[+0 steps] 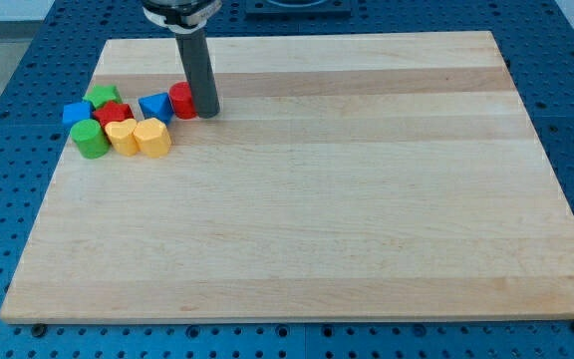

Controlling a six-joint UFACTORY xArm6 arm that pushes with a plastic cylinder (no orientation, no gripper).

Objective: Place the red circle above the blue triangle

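The red circle (181,101) stands at the view's upper left of the wooden board (347,199), touching the right side of the blue triangle (154,107). My tip (207,112) rests on the board right against the red circle's right side. The rod rises from there to the view's top.
A cluster lies left of the blue triangle: a green star-like block (103,97), a blue cube (77,112), a red block (114,113), a green cylinder (91,139), a yellow block (122,135) and a yellow heart-like block (152,136).
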